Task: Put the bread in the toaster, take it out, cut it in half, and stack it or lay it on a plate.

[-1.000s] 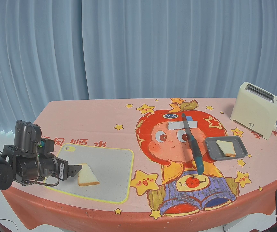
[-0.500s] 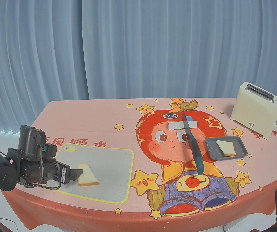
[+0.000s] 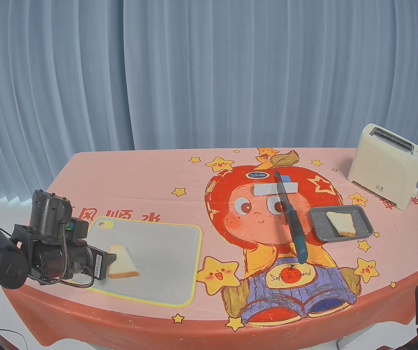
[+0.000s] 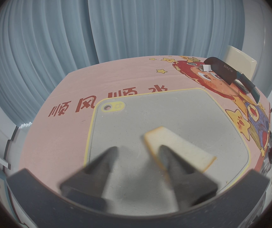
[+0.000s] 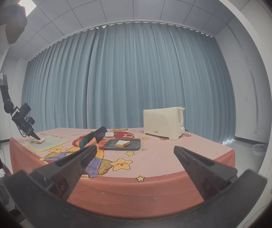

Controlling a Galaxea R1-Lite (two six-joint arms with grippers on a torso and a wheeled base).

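Two bread pieces apart: first piece point(image 3: 123, 267) on the cutting board point(image 3: 165, 253), touching one of the left fingers point(image 4: 174, 168), spread with nothing pinched; second piece point(image 3: 341, 223) on the grey tray point(image 3: 363, 224) near the toaster point(image 3: 386, 164). Right fingers point(image 5: 75, 165) spread wide, beyond the near edge of the surface point(image 3: 136, 181).

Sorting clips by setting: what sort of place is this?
Probably a staged demo room rather than a real kitchen: a table under a cartoon cloth, a blue curtain across the whole back wall, and a toaster on the table.
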